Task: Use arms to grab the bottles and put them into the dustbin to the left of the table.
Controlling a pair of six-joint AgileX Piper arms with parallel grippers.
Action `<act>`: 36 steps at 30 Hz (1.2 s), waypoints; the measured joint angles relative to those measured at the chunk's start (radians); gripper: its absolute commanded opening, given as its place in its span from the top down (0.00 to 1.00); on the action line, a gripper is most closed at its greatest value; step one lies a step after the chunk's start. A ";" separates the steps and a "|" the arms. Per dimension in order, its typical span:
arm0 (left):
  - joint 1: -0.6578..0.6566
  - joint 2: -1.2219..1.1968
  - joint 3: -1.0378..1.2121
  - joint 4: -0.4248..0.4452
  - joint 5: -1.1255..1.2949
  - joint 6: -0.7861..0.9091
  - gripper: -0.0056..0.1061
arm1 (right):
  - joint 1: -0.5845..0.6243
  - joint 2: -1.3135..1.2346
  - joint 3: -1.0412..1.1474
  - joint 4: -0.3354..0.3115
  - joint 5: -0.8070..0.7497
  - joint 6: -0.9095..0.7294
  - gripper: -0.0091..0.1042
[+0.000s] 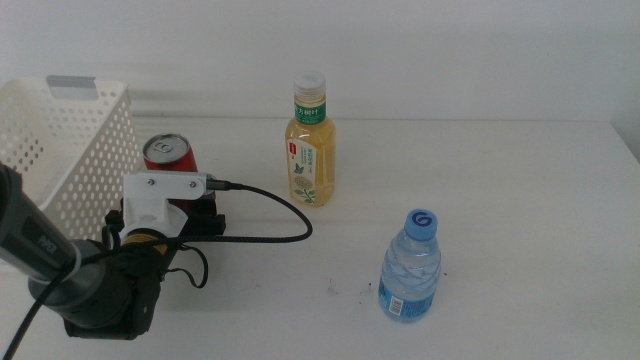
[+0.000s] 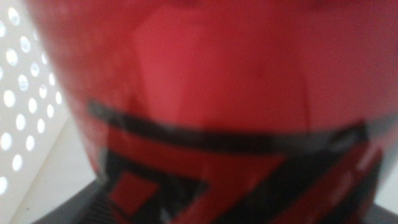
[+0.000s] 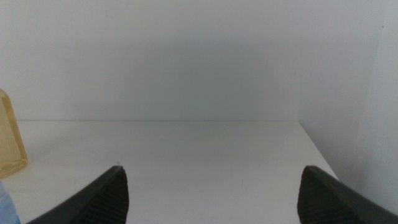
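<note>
Soda can (image 1: pixel 167 152): lower half hidden by left claw (image 1: pixel 185 212), grip unclear | right claw (image 3: pixel 211 186): agape, out of middle view

Print on the tea bottle's label (image 1: pixel 308 160) and water bottle's label (image 1: pixel 402 301) is too small to read.

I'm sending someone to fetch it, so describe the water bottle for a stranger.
On the white table, look to the near right, away from the white basket. The water bottle stands there alone: small, clear, blue-capped, unlike the taller yellow tea bottle behind it.

Bright, even light; left wrist pic blurred.
</note>
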 measured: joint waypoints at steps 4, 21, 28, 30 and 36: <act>0.002 -0.005 -0.002 0.018 0.007 0.000 0.56 | 0.000 0.000 0.000 0.000 0.000 0.000 0.10; 0.028 -0.635 -0.156 0.110 1.217 0.000 0.96 | 0.000 0.000 0.000 0.000 0.000 0.000 0.10; 0.104 -0.633 -0.460 0.154 1.754 0.086 0.96 | 0.000 0.000 0.000 0.000 0.000 0.000 0.10; 0.162 -0.613 -0.588 0.132 1.890 0.169 0.96 | 0.000 0.000 0.000 0.000 0.000 0.000 0.10; 0.345 -0.495 -0.943 0.124 2.203 0.277 0.96 | 0.000 0.000 0.000 0.000 0.000 0.000 0.10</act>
